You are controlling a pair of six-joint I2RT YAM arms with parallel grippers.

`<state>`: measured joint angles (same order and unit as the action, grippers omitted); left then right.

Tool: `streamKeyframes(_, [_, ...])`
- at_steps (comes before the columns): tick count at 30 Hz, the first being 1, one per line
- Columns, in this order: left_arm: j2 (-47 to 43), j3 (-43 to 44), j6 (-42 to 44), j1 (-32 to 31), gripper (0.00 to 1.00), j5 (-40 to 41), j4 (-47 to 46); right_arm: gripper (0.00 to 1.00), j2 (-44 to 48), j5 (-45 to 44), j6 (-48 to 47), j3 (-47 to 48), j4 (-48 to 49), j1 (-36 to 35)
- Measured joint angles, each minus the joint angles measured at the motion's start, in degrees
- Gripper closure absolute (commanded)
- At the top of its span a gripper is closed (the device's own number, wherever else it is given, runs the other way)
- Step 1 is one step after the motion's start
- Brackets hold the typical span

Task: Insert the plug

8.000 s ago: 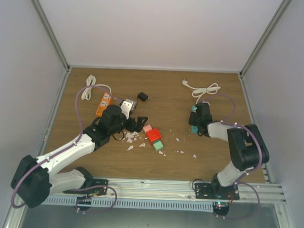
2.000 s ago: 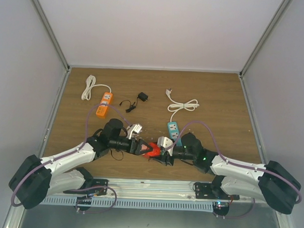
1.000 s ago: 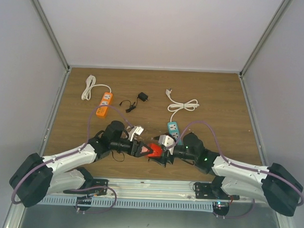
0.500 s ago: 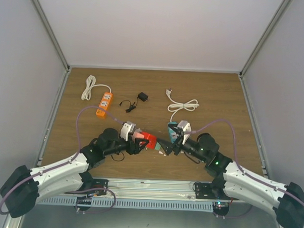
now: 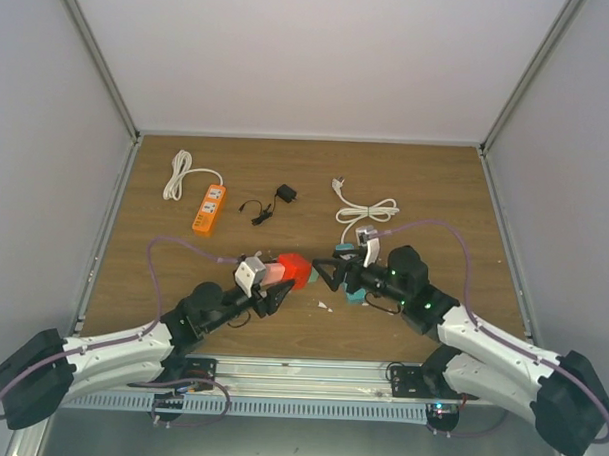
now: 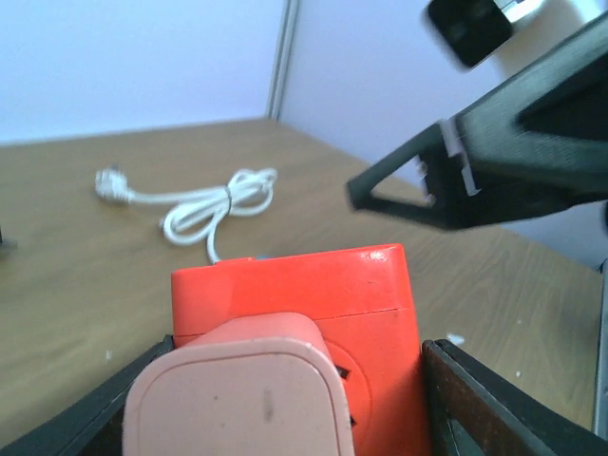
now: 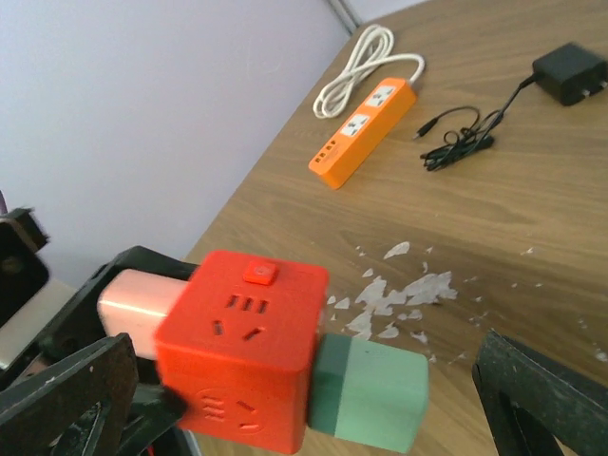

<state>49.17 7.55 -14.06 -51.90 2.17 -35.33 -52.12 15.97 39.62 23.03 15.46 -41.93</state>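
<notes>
My left pincer (image 5: 278,285) is clamped on the red cube (image 7: 242,351), which carries a pink plug (image 7: 142,304) and a green plug (image 7: 370,389). My right pincer (image 5: 328,277) gapes apart beside it.

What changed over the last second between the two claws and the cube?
The right claw opened and drew back rightward off the red plastic cube socket. The left claw, still gripping that socket, carried it forward and slightly left. The orange power strip and black adapter stayed put.
</notes>
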Motion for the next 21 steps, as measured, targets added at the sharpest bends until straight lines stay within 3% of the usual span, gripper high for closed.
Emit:
streamKeyframes(5, [-1.2,-0.7,4.9,-2.6,1.0,2.5,-5.5,0.01,-3.8,1.4,2.9,2.6,-0.8,-1.7])
streamKeyframes(11, [1.5,-0.7,8.8,-4.2,1.0,5.8,-7.1,0.09,-6.4,-1.3,2.7,5.8,-2.3,-8.3])
streamKeyframes(21, [1.9,-0.7,11.8,-4.7,1.0,8.7,-7.3,0.24,-10.1,-3.5,1.2,7.0,-3.6,-9.9])
